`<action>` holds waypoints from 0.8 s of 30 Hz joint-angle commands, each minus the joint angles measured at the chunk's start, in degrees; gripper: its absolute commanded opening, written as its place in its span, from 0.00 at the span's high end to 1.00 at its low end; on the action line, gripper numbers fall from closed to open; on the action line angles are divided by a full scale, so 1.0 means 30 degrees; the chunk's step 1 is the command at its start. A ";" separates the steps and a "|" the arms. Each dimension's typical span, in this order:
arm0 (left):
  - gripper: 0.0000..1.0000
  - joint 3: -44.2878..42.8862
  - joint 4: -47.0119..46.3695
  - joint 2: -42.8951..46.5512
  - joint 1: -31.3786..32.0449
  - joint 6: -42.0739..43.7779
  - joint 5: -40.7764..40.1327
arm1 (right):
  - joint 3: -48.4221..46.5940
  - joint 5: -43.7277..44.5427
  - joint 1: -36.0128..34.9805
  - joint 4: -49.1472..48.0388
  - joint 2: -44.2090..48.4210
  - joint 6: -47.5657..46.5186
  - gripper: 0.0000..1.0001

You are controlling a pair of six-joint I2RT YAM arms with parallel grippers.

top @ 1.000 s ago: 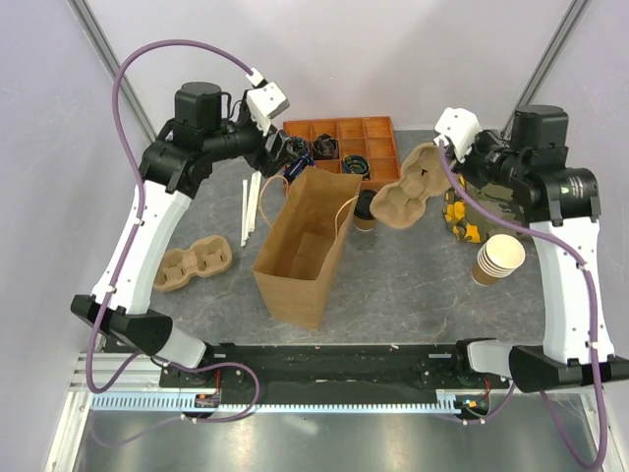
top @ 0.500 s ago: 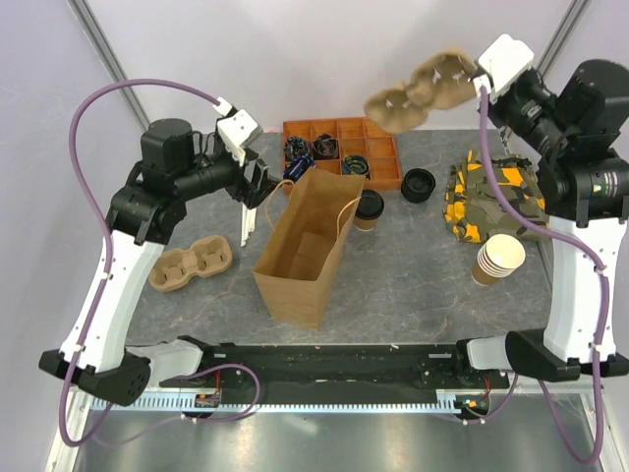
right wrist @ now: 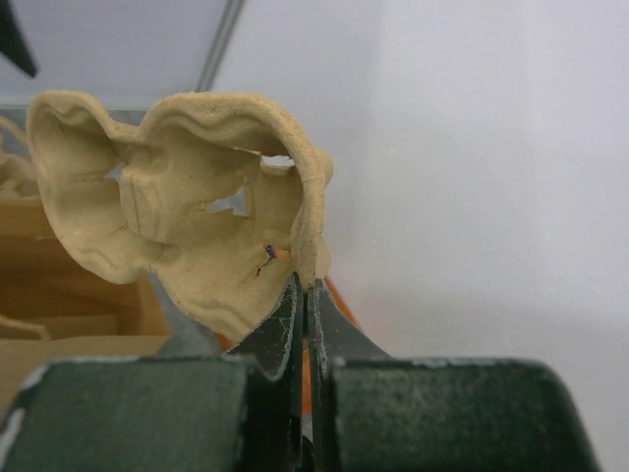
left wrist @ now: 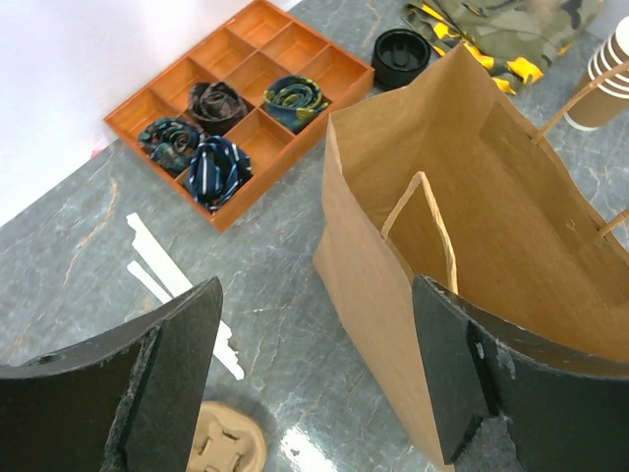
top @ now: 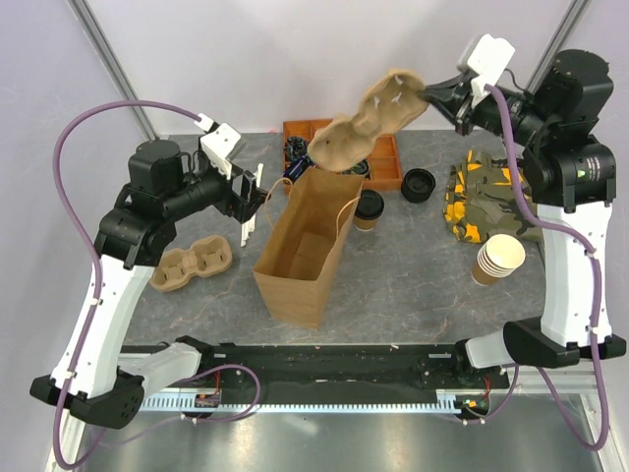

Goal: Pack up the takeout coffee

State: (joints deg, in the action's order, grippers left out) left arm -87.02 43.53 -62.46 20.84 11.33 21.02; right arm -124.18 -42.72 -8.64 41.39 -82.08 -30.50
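The black-lidded tan paper cup [top: 369, 207] is sitting right of the brown paper bag [top: 300, 246], not packed. The right gripper [top: 429, 95] is pinching a cardboard cup tray [top: 369, 123] above it; the left gripper [top: 251, 192] is gaping wide.

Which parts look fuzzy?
Left wrist view: the left pincer sits close to the lens, its fingers soft; the paper bag is sharp. Right wrist view: the right pincer has a blurry body; the cup carrier it pinches is clearer.
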 commanded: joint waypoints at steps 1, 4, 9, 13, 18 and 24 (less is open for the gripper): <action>0.14 -0.0201 0.0343 0.0836 -0.0501 -0.1081 0.0376 | 0.0757 -0.1026 -0.1277 0.1788 0.0876 -0.1286 1.00; 0.13 -0.0347 0.1454 0.0985 -0.0998 -0.1578 0.0581 | 0.1227 -0.0557 -0.2184 0.2492 0.0732 -0.2106 1.00; 0.14 -0.0291 0.2834 0.1627 -0.2406 -0.2576 0.2427 | 0.0615 0.0528 -0.3357 0.3517 -0.0293 -0.3016 1.00; 0.14 0.1054 0.2776 0.2448 -0.2493 -0.2196 0.2692 | -0.0791 0.1113 -0.3885 0.5009 -0.1611 -0.3688 1.00; 0.13 0.3482 0.0816 0.4760 -0.2465 -0.2574 0.3597 | -0.1175 0.2926 -0.5669 0.6945 -0.1965 -0.5007 1.00; 0.13 0.3873 -0.0764 0.4738 -0.2464 -0.3307 0.5362 | -0.2784 0.5186 -0.7840 0.8439 -0.2842 -0.5069 1.00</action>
State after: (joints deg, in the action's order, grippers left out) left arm -74.85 48.29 -46.70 13.58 5.02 33.67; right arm -127.33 -31.86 -29.54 63.55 -89.58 -44.29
